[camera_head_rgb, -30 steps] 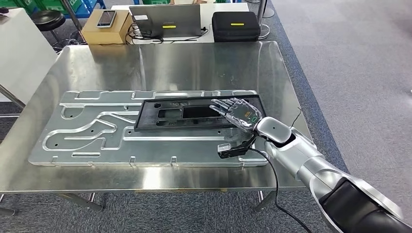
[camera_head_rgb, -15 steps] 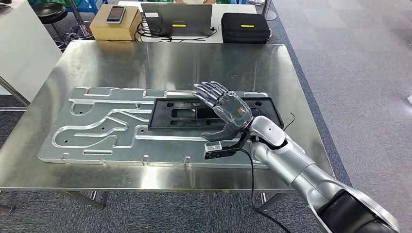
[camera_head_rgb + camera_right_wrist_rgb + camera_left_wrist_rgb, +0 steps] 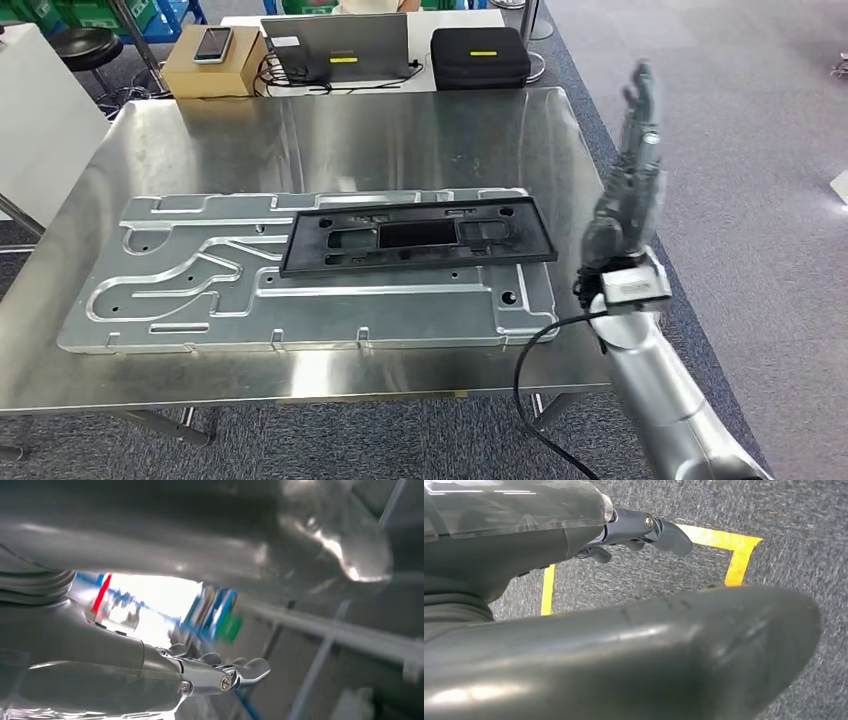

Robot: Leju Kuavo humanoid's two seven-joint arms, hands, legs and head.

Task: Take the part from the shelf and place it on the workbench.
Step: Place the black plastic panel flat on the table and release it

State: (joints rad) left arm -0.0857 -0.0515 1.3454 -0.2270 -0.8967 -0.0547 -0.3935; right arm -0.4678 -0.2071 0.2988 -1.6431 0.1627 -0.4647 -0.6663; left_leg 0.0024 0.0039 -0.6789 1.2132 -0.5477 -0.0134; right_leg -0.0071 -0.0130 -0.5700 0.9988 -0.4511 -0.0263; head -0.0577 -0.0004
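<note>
One black part [image 3: 418, 238] lies on the workbench [image 3: 420, 130]; right hand [image 3: 628, 195] fingers spread, empty.

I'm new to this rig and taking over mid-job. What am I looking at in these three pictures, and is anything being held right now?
The wide picture is the robot's own head view, looking down at a steel workbench. On it lies a large grooved metal plate, and on that plate rests the black part. The silver arm at the right ends in the right hand, raised beside the bench with fingers straight, holding nothing. The other two pictures come from cameras at the wrists. The left wrist view shows the left hand over grey carpet with yellow floor tape; I cannot tell its state. The right wrist view is blurred. Behind the bench sit a laptop and a black case.
</note>
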